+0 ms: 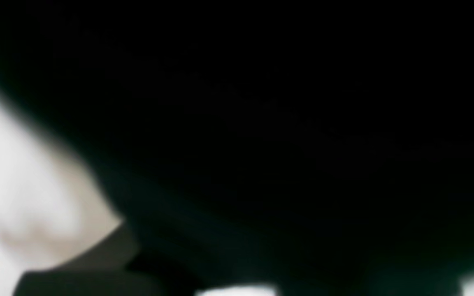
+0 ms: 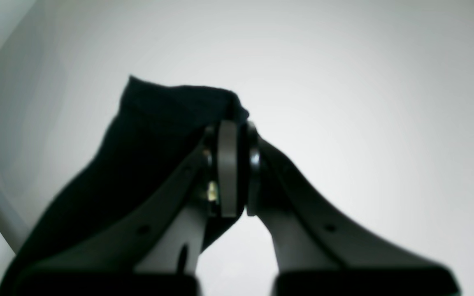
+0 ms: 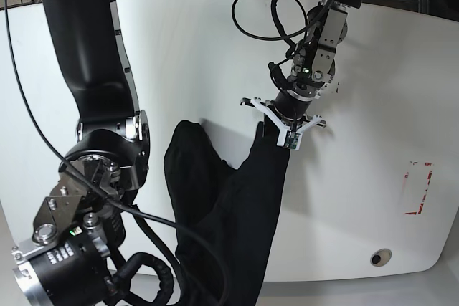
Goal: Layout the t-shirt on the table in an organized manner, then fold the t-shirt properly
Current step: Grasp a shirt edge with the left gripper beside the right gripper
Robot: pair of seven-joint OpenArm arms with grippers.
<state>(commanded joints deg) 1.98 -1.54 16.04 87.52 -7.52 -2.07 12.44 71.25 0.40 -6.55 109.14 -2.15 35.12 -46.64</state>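
T-shirt [image 3: 229,206], black cloth, is pinched at one spot and hangs bunched in a long drape across the near middle of the table [image 3: 358,69].

Right gripper [image 2: 237,164]: in the right wrist view its two round pads are pressed together on a fold of the shirt [image 2: 146,139]. A corner of cloth sticks up past the pads, and the rest falls away to the left and toward the camera. White tabletop [image 2: 364,102] fills the background, with a curved edge at the far left. In the base view it sits near the table's middle, pointing down, white finger struts splayed to either side, its tip meeting the top of the shirt's right-hand ridge.

Left gripper [image 3: 285,134]: in the base view this gripper cannot be made out; only its bulky black arm shows, on the left, reaching down to the near left corner. Whether it is clamped on the cloth cannot be seen. The left wrist view is almost wholly black and blurred, cloth [image 1: 261,123] right against the lens, with a pale patch of table [image 1: 15,164] at the left.

From the right gripper the shirt runs down toward the near edge. A second rounded lobe rises beside it on the left. Both join lower down and pass over the near edge.

Farther right on the table lie red tape marks [image 3: 418,189] and a round grommet hole [image 3: 380,257].
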